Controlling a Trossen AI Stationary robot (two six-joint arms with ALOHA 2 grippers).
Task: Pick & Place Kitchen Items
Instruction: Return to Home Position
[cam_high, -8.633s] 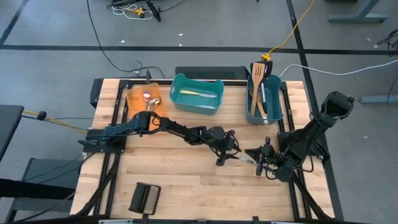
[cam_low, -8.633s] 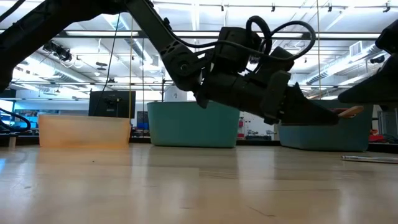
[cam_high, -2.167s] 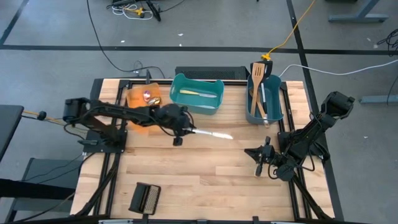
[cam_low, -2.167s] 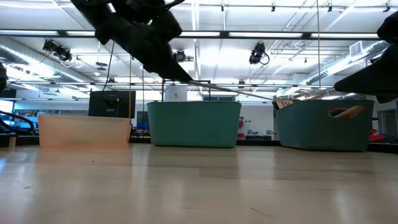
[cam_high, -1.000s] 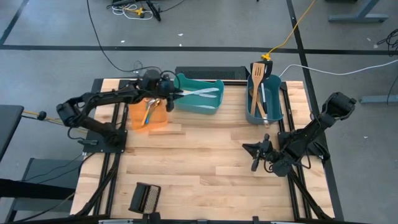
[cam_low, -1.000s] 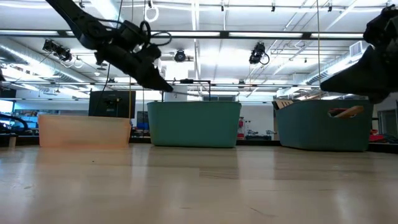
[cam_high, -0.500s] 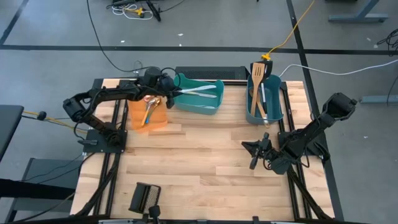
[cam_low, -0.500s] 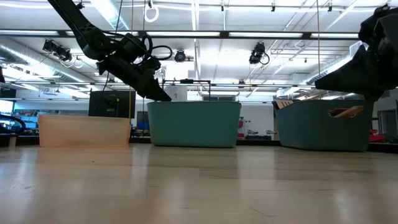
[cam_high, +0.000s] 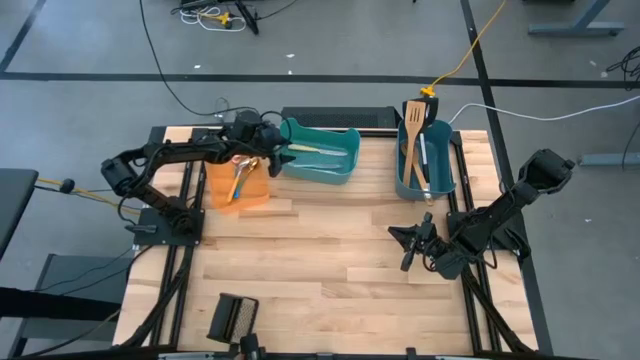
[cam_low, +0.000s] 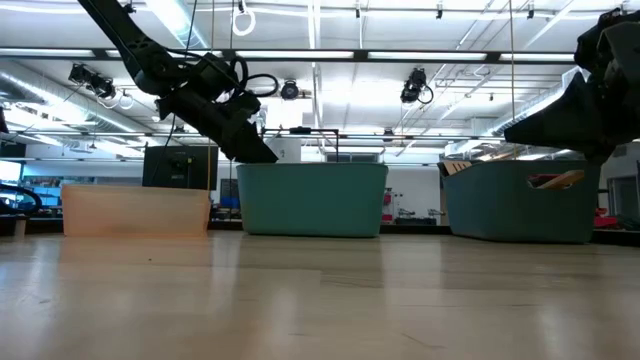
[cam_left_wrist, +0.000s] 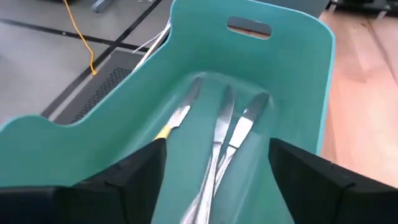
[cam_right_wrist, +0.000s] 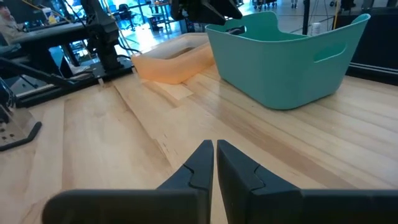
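My left gripper (cam_high: 278, 152) hangs open over the left end of the middle teal bin (cam_high: 318, 166), its fingers (cam_left_wrist: 134, 174) wide apart above the bin's floor. Two silver table knives (cam_left_wrist: 222, 127) and a yellow-handled one lie flat in that bin, touched by no finger. Small spoons (cam_high: 240, 166) rest in the orange bin (cam_high: 238, 188). Wooden spatulas (cam_high: 413, 142) stand leaning in the right teal bin (cam_high: 440, 178). My right gripper (cam_high: 407, 247) waits shut near the table's right side, low over the bare wood (cam_right_wrist: 214, 149).
A black ribbed block (cam_high: 233, 318) lies at the table's near left. The three bins stand in a row along the far edge. A black frame rail (cam_high: 330, 116) runs behind the middle bin. Bare wood lies between the bins and the near edge.
My left gripper has risen a little and moved to the middle teal bin and has opened; the knife it carried now lies in the bin beside the others. My right gripper has kept still.
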